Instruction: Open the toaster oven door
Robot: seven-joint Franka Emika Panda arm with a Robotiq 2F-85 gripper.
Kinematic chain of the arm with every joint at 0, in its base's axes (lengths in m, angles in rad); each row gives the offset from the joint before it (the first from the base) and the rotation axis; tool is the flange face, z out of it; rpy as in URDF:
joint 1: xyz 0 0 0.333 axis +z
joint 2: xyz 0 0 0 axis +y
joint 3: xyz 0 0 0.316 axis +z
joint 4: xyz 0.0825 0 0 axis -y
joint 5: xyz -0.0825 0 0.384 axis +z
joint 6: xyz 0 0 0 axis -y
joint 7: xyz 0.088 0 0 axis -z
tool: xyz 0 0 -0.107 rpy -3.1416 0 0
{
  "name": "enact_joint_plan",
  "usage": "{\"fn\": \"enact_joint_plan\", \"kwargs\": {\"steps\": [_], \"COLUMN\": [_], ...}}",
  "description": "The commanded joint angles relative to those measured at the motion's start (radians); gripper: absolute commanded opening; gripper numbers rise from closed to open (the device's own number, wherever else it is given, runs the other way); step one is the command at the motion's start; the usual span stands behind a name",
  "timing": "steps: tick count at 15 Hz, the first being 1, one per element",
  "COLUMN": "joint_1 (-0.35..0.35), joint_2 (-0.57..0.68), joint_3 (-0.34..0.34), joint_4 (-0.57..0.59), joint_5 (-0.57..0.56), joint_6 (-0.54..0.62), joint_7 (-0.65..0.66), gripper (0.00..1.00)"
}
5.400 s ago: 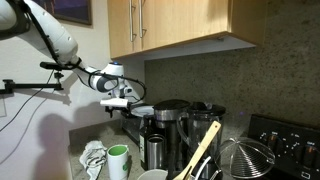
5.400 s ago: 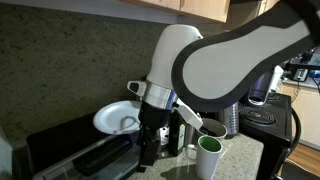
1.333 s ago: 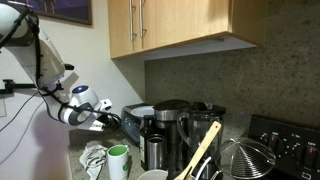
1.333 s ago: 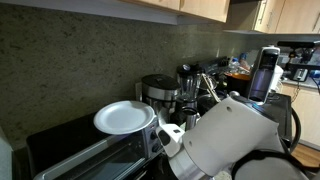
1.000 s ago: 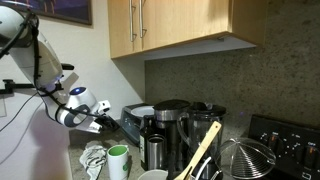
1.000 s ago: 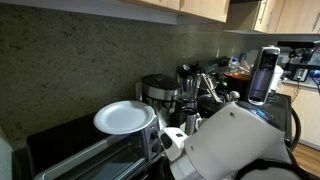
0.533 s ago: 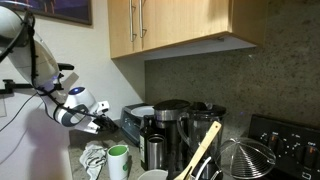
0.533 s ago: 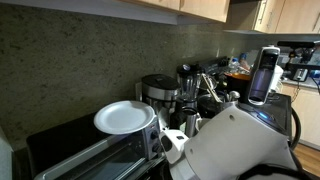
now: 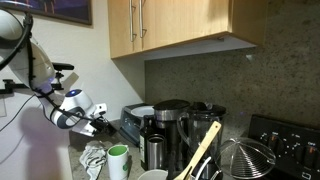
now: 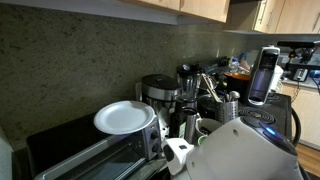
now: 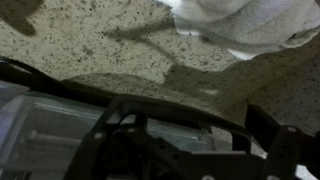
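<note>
The toaster oven (image 9: pixel 133 124) is a dark box at the left end of the counter; it also shows at lower left in an exterior view (image 10: pixel 60 148). A white plate (image 10: pixel 125 118) lies on its top. Its door (image 11: pixel 55 135) fills the bottom of the wrist view as a glass pane with a dark edge handle, and looks tilted outward (image 9: pixel 128 128). My gripper (image 11: pixel 185 122) is open, with one dark finger on each side and the door's handle edge running between them. It sits in front of the oven (image 9: pixel 102 127). My white arm hides it in an exterior view.
A black-and-steel coffee maker (image 9: pixel 170 125) stands right beside the oven. A green cup (image 9: pixel 118 160) and a white cloth (image 9: pixel 93 157) lie on the speckled counter below my gripper. A black stove (image 9: pixel 285 135) is far right. Wooden cabinets (image 9: pixel 180 25) hang overhead.
My gripper has sunk a little and drawn slightly away from the oven front. My arm's white body has dropped lower in an exterior view. The plate has not moved.
</note>
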Motion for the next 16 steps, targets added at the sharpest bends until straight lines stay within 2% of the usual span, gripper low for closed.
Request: {"fn": "enact_joint_plan", "kwargs": {"steps": [1, 4, 7, 11, 16], "joint_1": [0.092, 0.144, 0.168, 0.174, 0.14], "joint_2": [0.036, 0.07, 0.1, 0.126, 0.161], "joint_3": [-0.069, -0.1, -0.114, -0.107, -0.071], "joint_4": [-0.006, 0.004, 0.009, 0.014, 0.016], "joint_5": [0.081, 0.143, 0.184, 0.213, 0.195], "joint_6": [0.031, 0.05, 0.056, 0.09, 0.135], "joint_7": [0.029, 0.03, 0.025, 0.026, 0.057], "gripper": [1.0, 1.0, 1.0, 1.0, 1.0]}}
